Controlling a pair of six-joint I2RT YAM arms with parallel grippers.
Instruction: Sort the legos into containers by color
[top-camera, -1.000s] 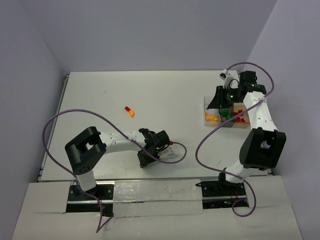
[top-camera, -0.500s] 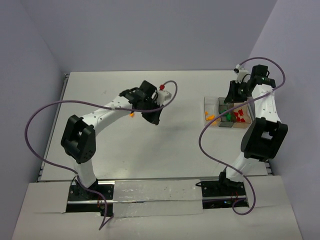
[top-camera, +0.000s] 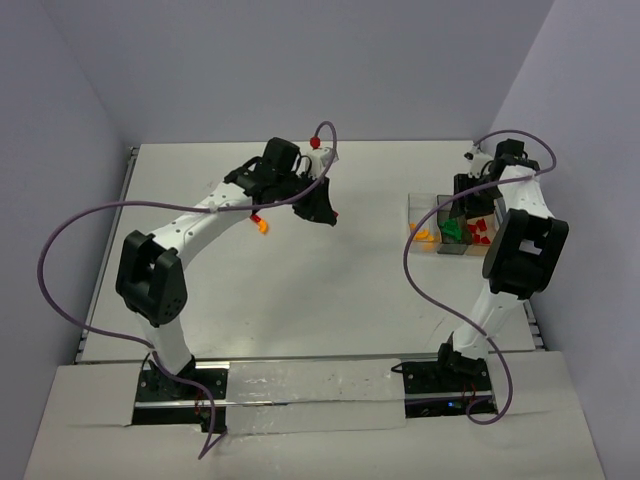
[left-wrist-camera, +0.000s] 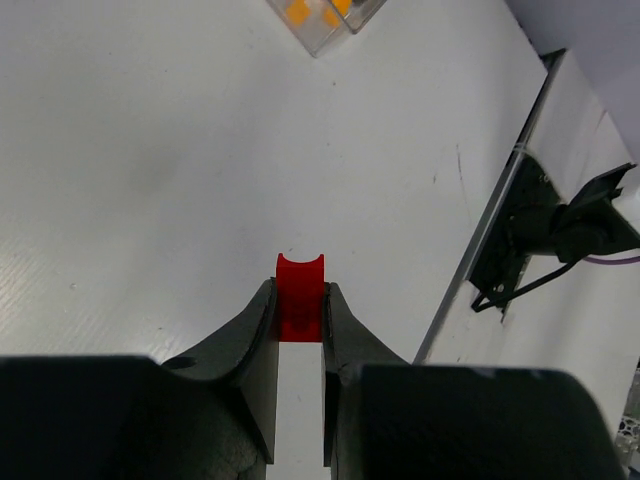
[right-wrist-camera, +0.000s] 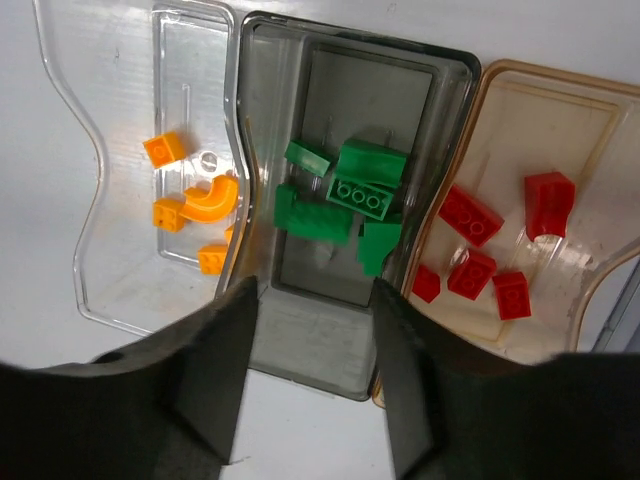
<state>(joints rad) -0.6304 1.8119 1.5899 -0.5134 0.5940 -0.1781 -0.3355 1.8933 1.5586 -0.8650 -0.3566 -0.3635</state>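
My left gripper (left-wrist-camera: 300, 305) is shut on a red arch-shaped lego (left-wrist-camera: 300, 288) and holds it above the bare white table. In the top view this gripper (top-camera: 322, 208) hangs over the middle of the far half of the table. An orange lego (top-camera: 262, 226) lies on the table beside the left arm. The containers (top-camera: 450, 248) stand at the far right. My right gripper (right-wrist-camera: 312, 325) is open and empty right above them. Orange legos (right-wrist-camera: 190, 195) lie in the left bin, green legos (right-wrist-camera: 350, 190) in the middle bin, red legos (right-wrist-camera: 480, 255) in the right bin.
A corner of the containers (left-wrist-camera: 322, 38) shows at the top of the left wrist view. The table edge with a black bracket (left-wrist-camera: 545, 225) and a purple cable runs down that view's right side. Grey walls close in the table at the back and on both sides.
The left arm swung from the near front out to the middle of the table's far half. The right gripper's jaws widened and it came down lower over the bins.
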